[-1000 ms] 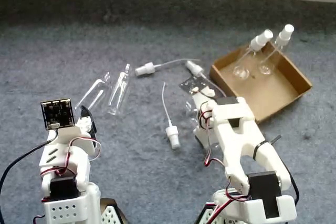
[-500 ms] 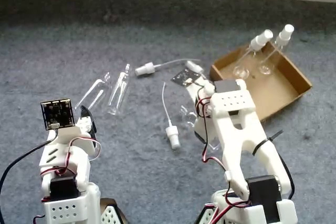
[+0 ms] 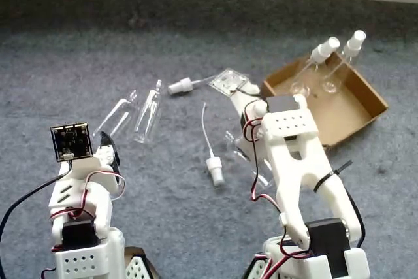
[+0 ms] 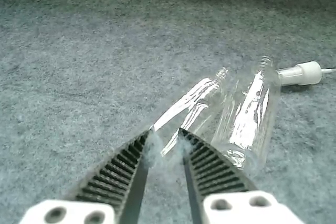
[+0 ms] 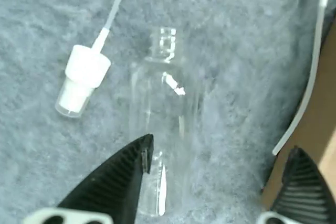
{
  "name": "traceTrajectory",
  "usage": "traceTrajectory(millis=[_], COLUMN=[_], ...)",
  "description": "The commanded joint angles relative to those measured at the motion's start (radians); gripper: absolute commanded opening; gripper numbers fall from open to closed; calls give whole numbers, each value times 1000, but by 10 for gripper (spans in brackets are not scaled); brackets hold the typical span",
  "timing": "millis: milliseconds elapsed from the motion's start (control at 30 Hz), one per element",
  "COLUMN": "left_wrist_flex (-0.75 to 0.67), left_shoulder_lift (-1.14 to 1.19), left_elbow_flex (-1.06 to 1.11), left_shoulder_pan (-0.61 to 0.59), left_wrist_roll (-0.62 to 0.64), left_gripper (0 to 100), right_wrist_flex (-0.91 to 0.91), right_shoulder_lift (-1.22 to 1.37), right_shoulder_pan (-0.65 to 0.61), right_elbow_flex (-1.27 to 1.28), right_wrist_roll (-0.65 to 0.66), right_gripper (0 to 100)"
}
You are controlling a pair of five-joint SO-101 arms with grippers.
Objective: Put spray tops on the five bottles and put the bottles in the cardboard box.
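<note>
Jaws of the left gripper (image 4: 165,132) are seen slightly parted and empty in the left wrist view, with two uncapped bottles (image 4: 247,114) lying just beyond the tips. In the right wrist view, the right gripper (image 5: 220,145) is spread wide, nothing held, over a lying bottle (image 5: 163,114) beside a spray top (image 5: 81,80). From above, two capped bottles (image 3: 308,73) are shown inside the cardboard box (image 3: 339,119).

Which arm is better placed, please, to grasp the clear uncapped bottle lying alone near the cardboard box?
Right: the right gripper, open, hangs over that clear bottle; the left gripper sits by two others.
</note>
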Motion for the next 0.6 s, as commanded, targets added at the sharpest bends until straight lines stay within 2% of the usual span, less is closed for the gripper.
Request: traceTrajectory(millis=[0,167,567], left_wrist_flex=[-21,-20,-17], left_shoulder_lift=[-10,-10,-10], left_elbow_flex=[-7,-7,-5], left_shoulder_pan=[16,16,16], left_wrist_roll=[-8,-8,-8], left_gripper=[50,50,50], right_wrist_flex=[-42,-44,-44], right_shoulder_lift=[-33,-30,288], right_shoulder_pan=[-68,-140,-124], right_elbow_flex=[-51,-48,-104], right_wrist_roll=[5,3,6], right_gripper=[343,343,343])
